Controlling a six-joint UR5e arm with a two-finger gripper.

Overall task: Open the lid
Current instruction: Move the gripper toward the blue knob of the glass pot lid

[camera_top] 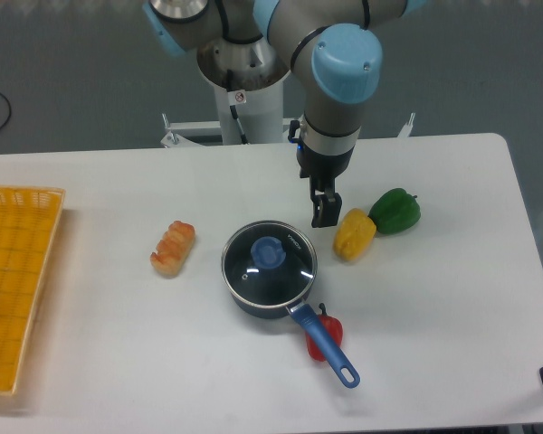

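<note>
The lid (270,264), a round glass disc with a silver rim and a blue centre knob (268,252), rests flat on the dark saucepan (253,305). The pan's blue handle (324,344) points toward the front right. My gripper (322,213) hangs above the table just beyond the lid's far right rim, apart from it. Its dark fingers point down and look close together, with nothing held; the gap between them is hard to make out.
A yellow pepper (354,234) and a green pepper (395,210) lie right of the gripper. A red pepper (331,333) sits under the pan handle. A bread roll (173,248) lies left of the pan. A yellow basket (16,280) stands at the left edge.
</note>
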